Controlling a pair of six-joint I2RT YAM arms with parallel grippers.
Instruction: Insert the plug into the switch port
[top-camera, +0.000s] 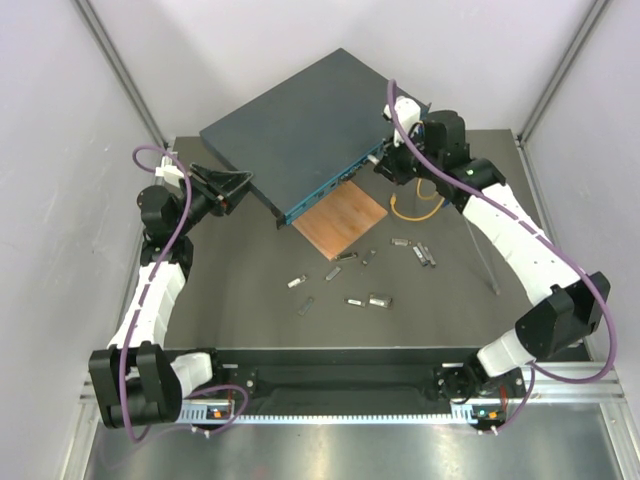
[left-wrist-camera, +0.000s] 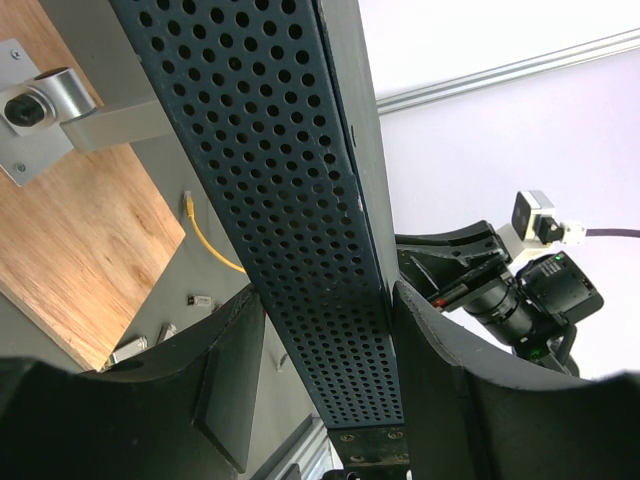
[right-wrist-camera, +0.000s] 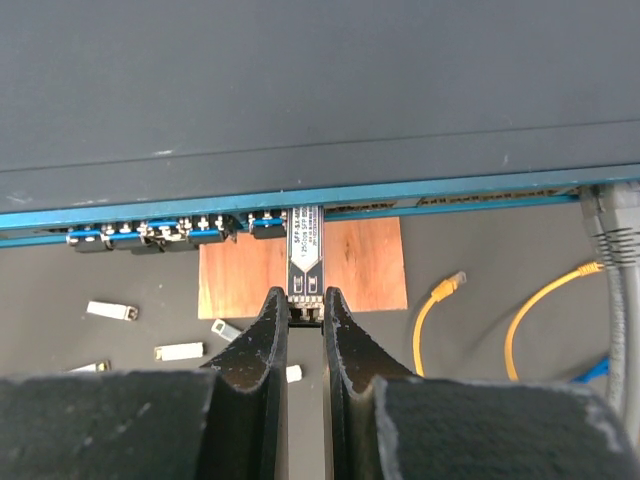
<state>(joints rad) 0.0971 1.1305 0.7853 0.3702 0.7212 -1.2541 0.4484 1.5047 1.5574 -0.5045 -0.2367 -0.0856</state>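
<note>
The switch (top-camera: 300, 130) is a large flat box of dark blue-grey metal. It sits at the far middle of the bench (top-camera: 250, 300), with one near edge over a thin square of brown wood (top-camera: 340, 220). In the top view its long axis runs on a diagonal from near-left to far-right. The long teal face with the row of small sockets looks toward the right arm.

The left pincer (top-camera: 232, 185) is clamped on the switch's left end. In the left wrist view its two black fingers (left-wrist-camera: 240, 340) press on either side of a short side wall that is full of small round holes (left-wrist-camera: 290, 180).

The plug (right-wrist-camera: 305, 255) is a slim, straight metal module with a printed label. Its long axis stands square to the teal face (right-wrist-camera: 450, 195). Its front end is at a socket in the row, though how deep it sits I cannot tell. The right pincer (right-wrist-camera: 305, 300) is closed on the plug's back end, with one dark, rough-edged fingertip on each side.

Several loose silver modules (top-camera: 378, 298) lie scattered on the dark bench nearer the arms. A curled yellow cable (right-wrist-camera: 540, 315) lies to the right of the wooden square.
</note>
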